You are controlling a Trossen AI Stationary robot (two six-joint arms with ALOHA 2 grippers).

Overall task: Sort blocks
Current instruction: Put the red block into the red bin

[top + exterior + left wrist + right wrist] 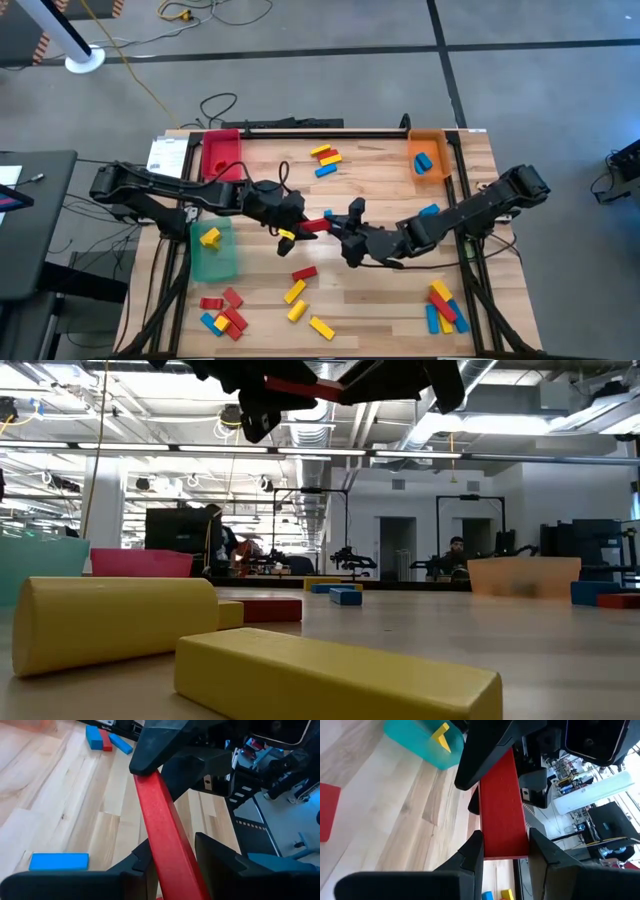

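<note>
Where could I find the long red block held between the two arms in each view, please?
High view: long red rectangular block mid-table, between both end effectors.
Low view: top edge, above the table.
Left wrist view: centre, diagonal.
Right wrist view: centre.
Shared landmark: teal translucent tray, also in the right wrist view.

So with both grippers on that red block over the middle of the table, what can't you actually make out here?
- High view: how the red block sits between the left gripper and right gripper; the fingers cover its ends.
- Low view: the top edge cuts both grippers off.
- High view: the red tray is covered only at its near edge by the left arm.
</note>
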